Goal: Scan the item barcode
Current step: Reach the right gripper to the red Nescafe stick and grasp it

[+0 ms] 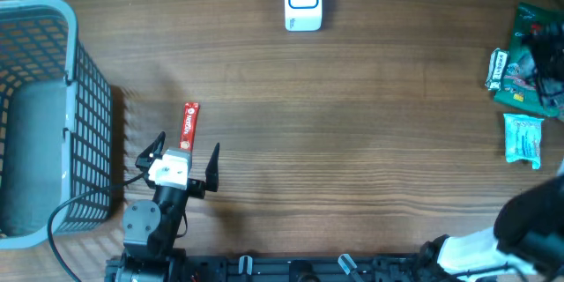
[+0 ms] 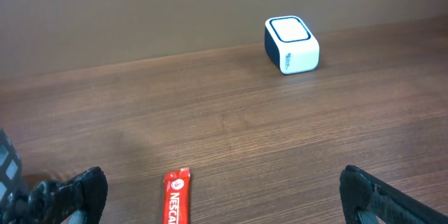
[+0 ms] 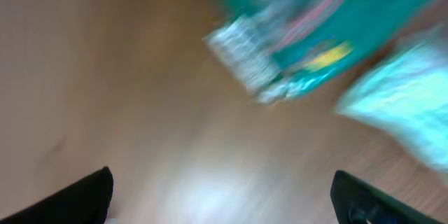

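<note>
Left claw (image 1: 188, 144) hangs spread over thin red coffee stick sachet (image 1: 189, 120), right claw (image 3: 222, 199) spread too; flat sachet may skid on wooden counter (image 1: 352, 141) when pinched.

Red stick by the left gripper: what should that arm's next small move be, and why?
Probably ease the left gripper forward and down over the stick until the jaws straddle it. They stand wide open and empty, the stick lies flat and untouched just off their tips, and the scanner sits far off, so nothing can be scanned until the stick is picked up.
</note>
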### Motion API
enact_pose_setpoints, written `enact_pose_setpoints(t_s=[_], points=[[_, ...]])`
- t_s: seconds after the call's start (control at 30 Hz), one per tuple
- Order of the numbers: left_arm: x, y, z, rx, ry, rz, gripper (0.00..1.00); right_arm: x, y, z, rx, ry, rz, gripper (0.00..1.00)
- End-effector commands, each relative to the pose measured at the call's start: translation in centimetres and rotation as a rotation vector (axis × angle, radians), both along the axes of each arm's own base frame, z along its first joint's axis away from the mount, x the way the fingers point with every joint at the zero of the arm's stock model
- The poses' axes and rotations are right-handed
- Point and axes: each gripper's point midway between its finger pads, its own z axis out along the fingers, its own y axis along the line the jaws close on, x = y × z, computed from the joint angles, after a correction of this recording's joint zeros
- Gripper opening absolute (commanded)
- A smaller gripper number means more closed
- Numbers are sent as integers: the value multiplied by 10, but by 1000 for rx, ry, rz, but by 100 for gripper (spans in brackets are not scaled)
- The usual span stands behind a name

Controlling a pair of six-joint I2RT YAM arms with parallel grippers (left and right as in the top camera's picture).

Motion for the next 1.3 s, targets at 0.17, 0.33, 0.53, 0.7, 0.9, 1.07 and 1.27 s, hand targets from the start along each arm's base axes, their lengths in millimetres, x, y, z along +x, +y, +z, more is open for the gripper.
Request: enact_pose_setpoints(t_s=[0.17,0.33,0.53,0.7,0.9,1.07,1.27], points=[[0,-1,-1,10,-4,-10,100,45,247,-7,54,-164,839,15],[0,-1,-1,10,-4,-10,100,53,367,-65,-84,-120,1055,4],[0,-1,-1,10,-4,-10,100,29,519,-82,209,-433,1496,5],[0,-1,-1,10,-4,-10,100,-24,595,-84,467,-701,1819,4],[0,-1,-1,10,-4,-10,100,-56,631,-87,464,-778,1920,4],[0,-1,-1,10,-4,-10,100,-67,651,-96,379,-764,1919,4],[0,-1,-1,10,-4,-10,100,-62,664,-103,265,-765,1866,4]])
